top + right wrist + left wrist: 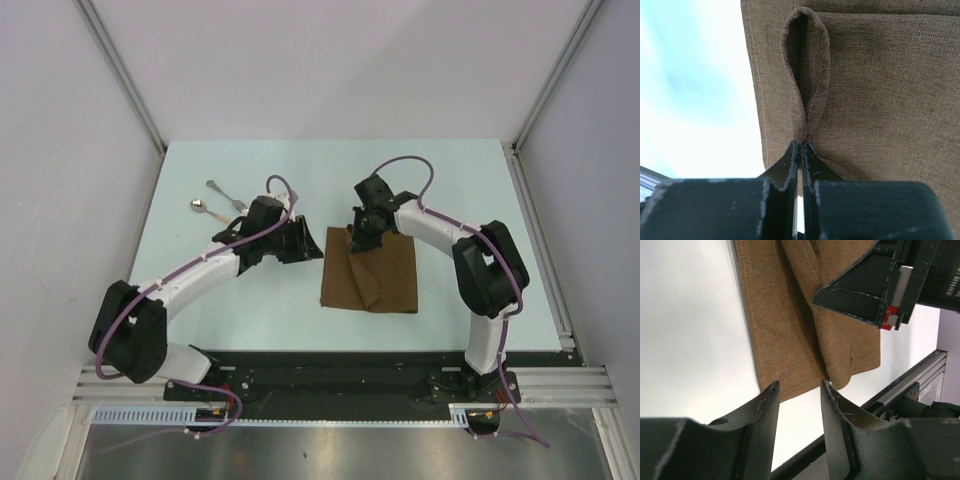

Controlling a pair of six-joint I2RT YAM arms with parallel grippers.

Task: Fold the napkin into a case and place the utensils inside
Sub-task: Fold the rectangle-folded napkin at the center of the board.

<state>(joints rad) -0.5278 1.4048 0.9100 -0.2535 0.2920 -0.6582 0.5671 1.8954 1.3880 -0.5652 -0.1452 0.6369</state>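
Napkin (375, 275): brown cloth lying on the pale table (250, 300), in front of the right arm and roughly mid-table. It is a loose rectangle, not a narrow strip. A raised fold runs down its left part, and the near corner is doubled over.

Right gripper (801, 145): jaws clenched on the napkin. The right wrist view shows them pinching a loop of cloth that stands up off the flat layer, near the far-left part of the napkin.

Left gripper (799, 387): jaws parted with nothing between them, hanging just beside the napkin's left edge, tips pointing at it.

Fork (225, 195): silver, on the table far left, well apart from the napkin.

Spoon (205, 208): lying just beside the fork on its left, not yet picked up.

Step in hand: judged to be the folding stage, with the case unfinished and no utensil inside.

Next move calls for: probably carrying the pinched fold across and laying it flat so the edges line up. The free left gripper could press the lower layer down, since thin cloth drags easily.
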